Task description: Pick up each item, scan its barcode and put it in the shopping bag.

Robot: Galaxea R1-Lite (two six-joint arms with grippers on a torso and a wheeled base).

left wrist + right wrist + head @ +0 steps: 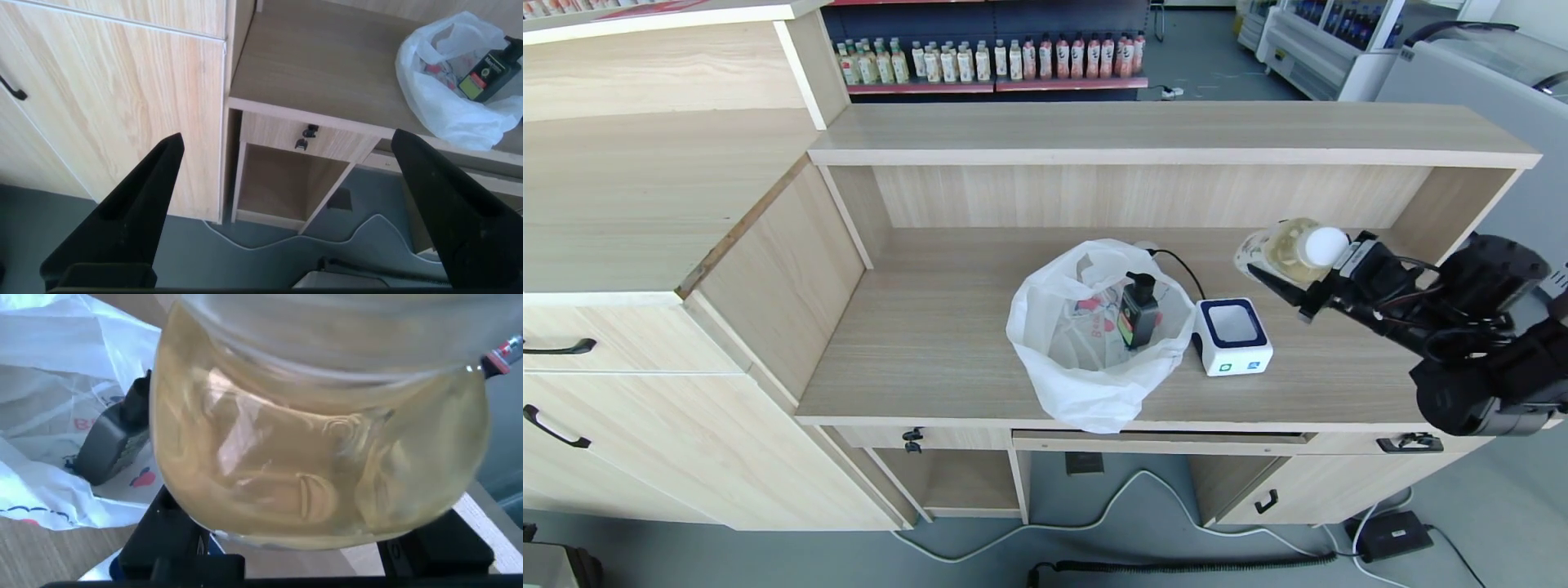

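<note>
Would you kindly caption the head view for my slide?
Right gripper holds a pale yellow bottle above the counter beside the scanner; a dark bottle stands in the shopping bag.

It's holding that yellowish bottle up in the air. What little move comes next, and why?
Probably shift the right hand with the bottle to the robot's left and down over the scanner. The bottle hangs off to the scanner's right, so its barcode likely isn't read yet. The shopping bag comes after.
</note>
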